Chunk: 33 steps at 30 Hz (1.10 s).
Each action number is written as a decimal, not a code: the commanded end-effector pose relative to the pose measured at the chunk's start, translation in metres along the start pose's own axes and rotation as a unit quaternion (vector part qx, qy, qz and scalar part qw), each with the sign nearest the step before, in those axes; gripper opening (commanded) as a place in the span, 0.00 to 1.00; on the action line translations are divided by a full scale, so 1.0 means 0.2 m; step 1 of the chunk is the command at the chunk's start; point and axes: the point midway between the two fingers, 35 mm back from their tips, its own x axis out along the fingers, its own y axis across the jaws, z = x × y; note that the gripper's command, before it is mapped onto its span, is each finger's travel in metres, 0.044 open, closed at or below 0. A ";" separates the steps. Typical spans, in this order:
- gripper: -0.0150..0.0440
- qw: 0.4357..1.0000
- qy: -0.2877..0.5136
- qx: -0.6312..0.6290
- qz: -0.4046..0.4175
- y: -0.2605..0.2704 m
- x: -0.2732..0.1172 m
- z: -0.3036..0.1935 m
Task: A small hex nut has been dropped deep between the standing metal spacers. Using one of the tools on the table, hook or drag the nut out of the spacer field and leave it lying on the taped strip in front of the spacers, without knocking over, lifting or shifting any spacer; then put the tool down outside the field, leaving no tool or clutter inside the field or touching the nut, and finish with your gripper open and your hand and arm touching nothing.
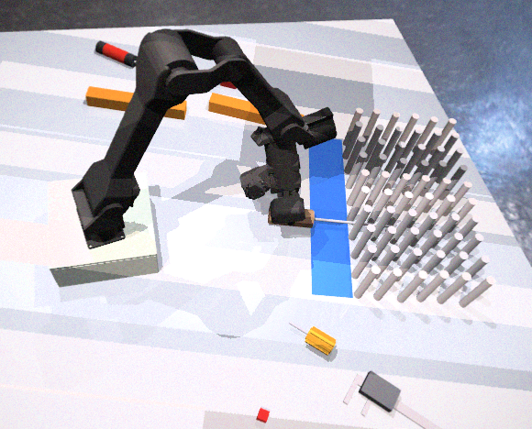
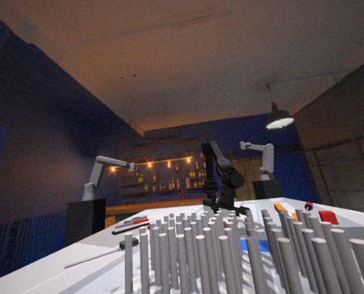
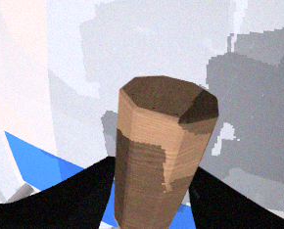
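My gripper [image 1: 288,220] [image 3: 153,169] is shut on the wooden handle [image 1: 308,218] [image 3: 165,142] of a tool, beside the blue taped strip [image 1: 331,272] [image 3: 28,157]. The tool's thin metal rod [image 1: 331,220] crosses over the strip and reaches in among the standing metal spacers [image 1: 367,282] [image 2: 201,266]. Its far end is hidden among them. The spacers that show stand upright. The hex nut cannot be made out in any view. In the wrist view the handle's faceted butt faces the camera and the fingers are on both sides of it.
Two orange bars [image 1: 105,98] [image 1: 234,108] and a red-and-black handle [image 1: 114,52] lie behind the arm. Toward the front lie a yellow-handled tool [image 1: 320,340], a dark block with pale prongs and a shaft [image 1: 379,391], and a small red cube [image 1: 262,414].
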 end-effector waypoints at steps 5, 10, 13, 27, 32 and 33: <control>0.25 1.000 0.001 0.002 0.002 0.01 -0.01 0.03; 0.25 1.000 0.001 0.002 0.002 0.01 -0.01 0.04; 0.25 1.000 0.001 0.002 0.002 0.01 -0.01 0.05; 0.25 1.000 0.000 0.001 0.002 0.00 -0.03 0.09; 0.25 1.000 0.000 0.001 0.002 0.00 -0.03 0.11; 0.25 1.000 0.000 0.001 0.002 0.00 -0.03 0.11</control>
